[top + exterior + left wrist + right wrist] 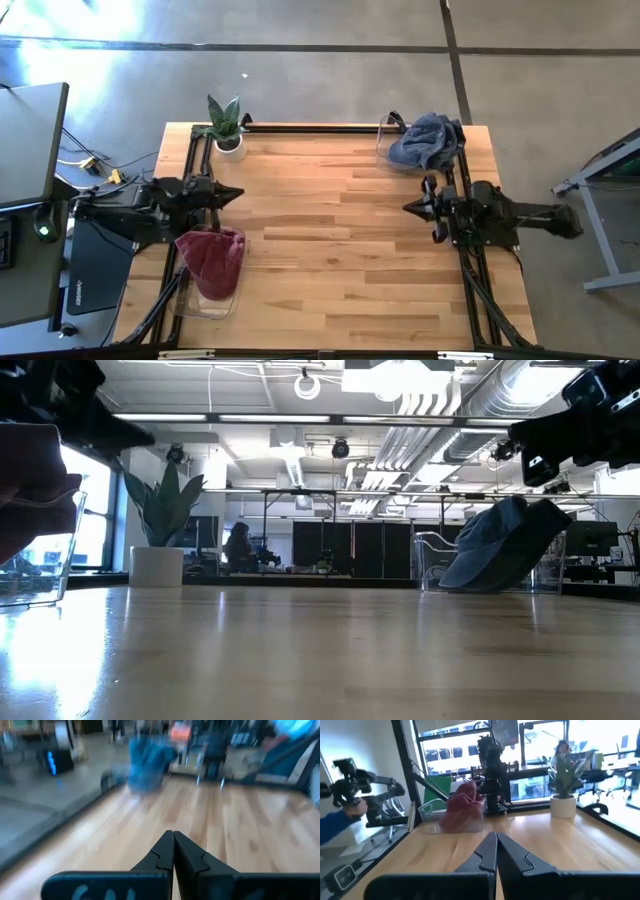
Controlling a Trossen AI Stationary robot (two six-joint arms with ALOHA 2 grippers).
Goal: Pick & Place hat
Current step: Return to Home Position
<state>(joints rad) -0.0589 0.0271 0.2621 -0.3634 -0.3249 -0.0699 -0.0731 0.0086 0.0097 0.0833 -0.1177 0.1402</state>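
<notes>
A dark red hat [210, 262] sits in a clear bin [205, 302] near the table's left near corner; it also shows in the right wrist view [462, 806]. A blue hat [428, 140] is draped over a clear bin [384, 137] at the far right corner, its crown leaning on the bin's rim in the low view [500, 548]. My left gripper [240, 194] is shut at the table's left edge, just beyond the red hat, pointing level toward the right. My right gripper [405, 207] is shut at the right edge, nearer than the blue hat, pointing left. Both hold nothing.
A potted plant [226, 125] stands at the far left corner. Black frame rails [310, 128] run along the far edge and both sides. The wooden tabletop [330, 250] lies bare between the arms. A person's hand [350, 807] holds a device beyond the table.
</notes>
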